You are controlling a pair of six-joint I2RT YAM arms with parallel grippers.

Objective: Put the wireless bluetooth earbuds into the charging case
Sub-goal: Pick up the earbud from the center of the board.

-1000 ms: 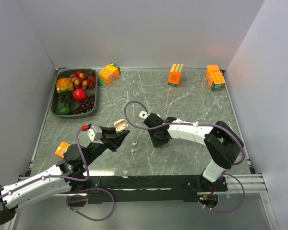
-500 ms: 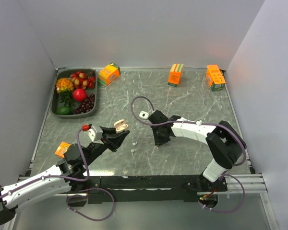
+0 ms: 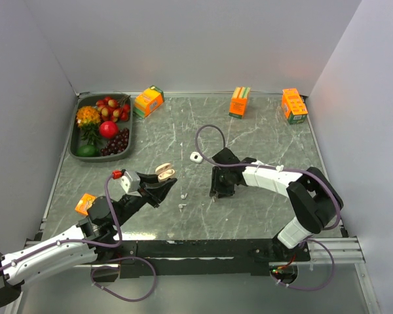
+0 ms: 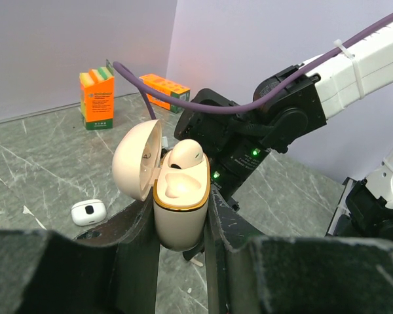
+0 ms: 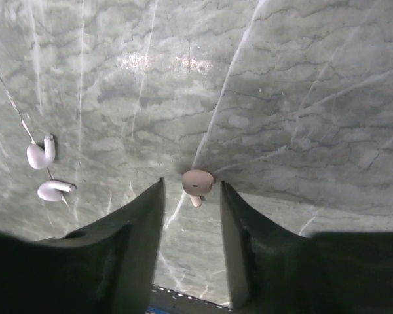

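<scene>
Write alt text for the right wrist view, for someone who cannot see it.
A small beige earbud lies on the grey marbled table between the two dark fingers of the open right pincer, touching neither. Two white earbuds lie close together near the left edge of the picture.

A tray [image 3: 74, 140] sits in the desk's [image 3: 268, 137] far-left corner, three cartons [image 3: 239, 102] stand along its far edge, and two earbuds [image 3: 183, 205] lie toward its near edge.

No legible text or labels
</scene>
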